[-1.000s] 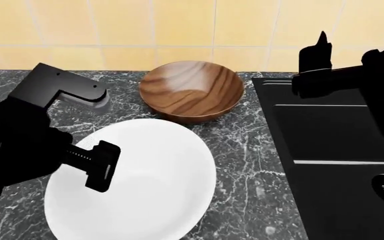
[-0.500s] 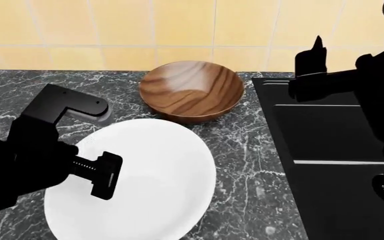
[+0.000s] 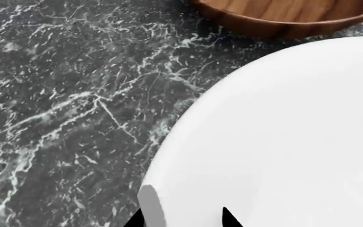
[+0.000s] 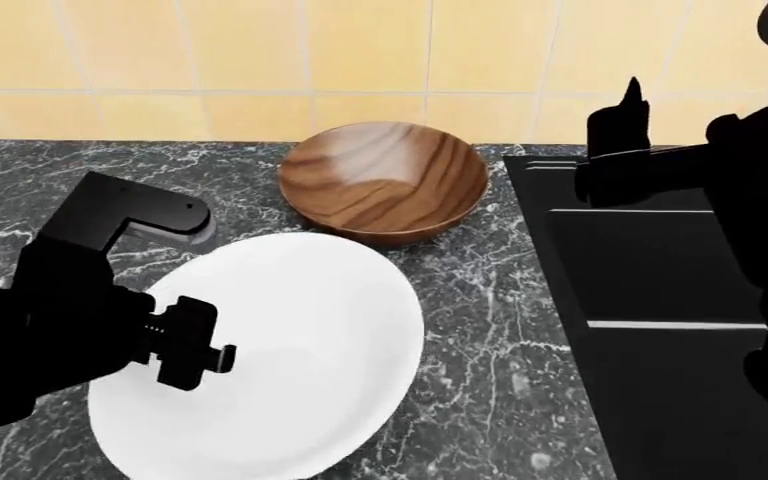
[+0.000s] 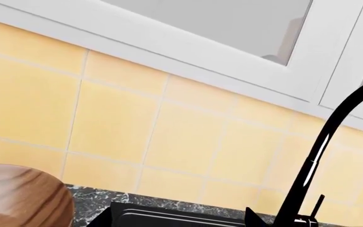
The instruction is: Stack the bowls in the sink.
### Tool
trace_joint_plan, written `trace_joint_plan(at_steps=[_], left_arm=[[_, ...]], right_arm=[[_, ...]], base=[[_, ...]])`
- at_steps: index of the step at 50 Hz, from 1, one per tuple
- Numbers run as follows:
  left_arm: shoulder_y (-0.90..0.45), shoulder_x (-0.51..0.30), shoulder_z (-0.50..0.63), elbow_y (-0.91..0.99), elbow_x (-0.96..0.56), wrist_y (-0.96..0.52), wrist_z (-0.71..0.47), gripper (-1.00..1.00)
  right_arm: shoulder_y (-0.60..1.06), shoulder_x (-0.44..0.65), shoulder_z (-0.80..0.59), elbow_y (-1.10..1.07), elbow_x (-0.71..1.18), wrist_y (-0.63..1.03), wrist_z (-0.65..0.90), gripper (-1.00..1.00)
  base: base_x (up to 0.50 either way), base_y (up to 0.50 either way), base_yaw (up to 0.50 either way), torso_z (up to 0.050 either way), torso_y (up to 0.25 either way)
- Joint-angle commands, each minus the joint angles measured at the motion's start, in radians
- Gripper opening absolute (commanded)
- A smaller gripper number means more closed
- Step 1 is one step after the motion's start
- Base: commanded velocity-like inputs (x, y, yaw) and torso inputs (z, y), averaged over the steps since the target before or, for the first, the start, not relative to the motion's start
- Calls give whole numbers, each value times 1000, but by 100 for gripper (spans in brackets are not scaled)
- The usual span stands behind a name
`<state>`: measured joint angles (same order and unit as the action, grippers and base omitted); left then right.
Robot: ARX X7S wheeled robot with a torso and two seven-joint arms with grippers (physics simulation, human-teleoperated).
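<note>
Mostly, the trouble is what cannot be seen: the left gripper (image 4: 195,345) sits at the near-left rim of the wide, shallow, plain white bowl (image 4: 291,350), and in the left wrist view only two dark fingertips (image 3: 230,220) poke in at the frame edge with the rim between them, so I cannot tell whether they clamp it or merely straddle it. The right gripper (image 4: 624,135) hangs above the back-left corner of the large matte black rectangular sink (image 4: 678,300) as a black silhouette (its jaws merge into one shape, state unreadable). Both bowls rest on the dark grey marbled countertop (image 4: 504,330), left of the sink; the glossy brown wood-grain bowl (image 4: 381,180) stands just behind the white one, near the yellow tiled wall (image 4: 291,50). A tall black curved faucet (image 5: 320,156) shows only in the right wrist view.
</note>
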<state>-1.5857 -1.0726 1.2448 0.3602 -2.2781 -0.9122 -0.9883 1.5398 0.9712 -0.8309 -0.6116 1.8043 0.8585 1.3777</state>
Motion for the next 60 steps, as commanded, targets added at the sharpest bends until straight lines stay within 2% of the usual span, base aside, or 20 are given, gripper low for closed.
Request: trace_joint_plan(at_steps=[1,12,25,41,60], left_arm=[[22,2,-8,14,1,23,20,-100],[17,6,-30,28,-1,41,44,-100],[-56,-33,-107,51,-48,74,55,-100],[-167,-86,-186,115,-169,111,-13,-100],[-286,-153,-294,96,-207,169,-58,-100]], right_arm=[[-8,0,-4,0,-9,-5,-3,100],[-19,5,-5,-3,-17,-13,-6,100],[-21,11,-2,0,-17,-20,-7,100],[-21,10,8,16,-17,-42,-7,100],[-5,-50,24,61,-11,-86,-30,100]], base=[[0,0,0,0,0],[0,0,0,-1,0],[0,0,-1,0,0],[0,0,0,0,0],[0,0,0,0,0]])
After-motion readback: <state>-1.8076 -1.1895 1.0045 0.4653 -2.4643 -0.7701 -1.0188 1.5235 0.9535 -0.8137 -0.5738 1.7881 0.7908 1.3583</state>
